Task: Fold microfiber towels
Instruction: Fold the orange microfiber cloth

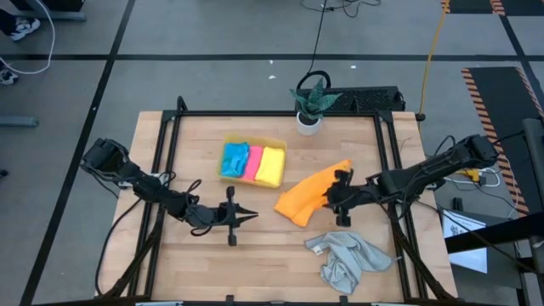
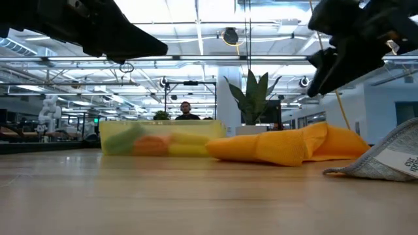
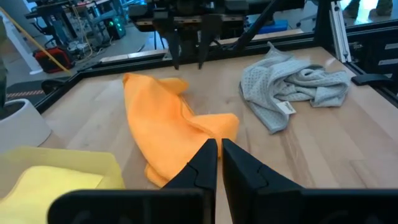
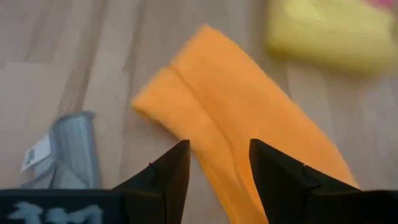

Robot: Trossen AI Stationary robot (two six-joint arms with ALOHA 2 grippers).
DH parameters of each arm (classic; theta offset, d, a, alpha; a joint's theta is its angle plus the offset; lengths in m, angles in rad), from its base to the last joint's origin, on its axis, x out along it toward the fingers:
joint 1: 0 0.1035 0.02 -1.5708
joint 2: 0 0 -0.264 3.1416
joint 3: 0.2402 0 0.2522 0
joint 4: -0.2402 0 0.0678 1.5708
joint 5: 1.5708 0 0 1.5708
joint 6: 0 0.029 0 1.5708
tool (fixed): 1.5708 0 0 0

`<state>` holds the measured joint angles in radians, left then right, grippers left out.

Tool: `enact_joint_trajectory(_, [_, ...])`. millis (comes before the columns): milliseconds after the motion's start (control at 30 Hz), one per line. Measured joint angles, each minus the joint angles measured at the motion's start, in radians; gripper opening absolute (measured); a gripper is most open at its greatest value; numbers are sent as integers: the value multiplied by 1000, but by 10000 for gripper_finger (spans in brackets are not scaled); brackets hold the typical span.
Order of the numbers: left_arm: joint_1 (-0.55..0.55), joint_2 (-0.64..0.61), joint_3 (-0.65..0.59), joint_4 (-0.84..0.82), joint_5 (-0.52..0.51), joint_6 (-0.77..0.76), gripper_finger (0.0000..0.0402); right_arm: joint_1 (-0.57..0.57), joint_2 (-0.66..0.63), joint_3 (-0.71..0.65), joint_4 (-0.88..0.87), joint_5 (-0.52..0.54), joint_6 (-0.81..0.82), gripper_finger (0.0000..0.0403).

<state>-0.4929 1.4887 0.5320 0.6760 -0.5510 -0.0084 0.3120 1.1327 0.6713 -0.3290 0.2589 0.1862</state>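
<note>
The right gripper hovered with its two dark fingers spread apart and nothing between them, directly over the near edge of the soft orange microfiber towel, which lay loosely folded on the wooden table. The crumpled light grey microfiber towel lay just beside that gripper, nearer the table's front edge, apart from the orange one. Beyond the orange towel from the right gripper stood the translucent yellow plastic tray, holding the folded bright blue towel, the pink towel and the yellow towel side by side. The left gripper waited above the bare wood, its fingers pressed together on nothing, pointing toward the orange towel, which lay a little ahead of its tips.
</note>
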Motion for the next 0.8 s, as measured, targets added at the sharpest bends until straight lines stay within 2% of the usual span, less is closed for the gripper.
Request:
enact_joint_trajectory(200, [5, 48, 1, 38, 9, 7, 26, -7, 165, -12, 227, -20, -175, 154])
enact_joint_trajectory(367, [26, 110, 36, 35, 27, 20, 26, -60, 307, -1, 386, -217, -206, 145])
enact_joint_trajectory(533, [51, 170, 84, 31, 105, 37, 26, -103, 400, 81, 384, -266, -174, 151])
enact_joint_trajectory(800, [73, 205, 107, 22, 153, 33, 26, -174, 480, 163, 336, -406, -140, 189])
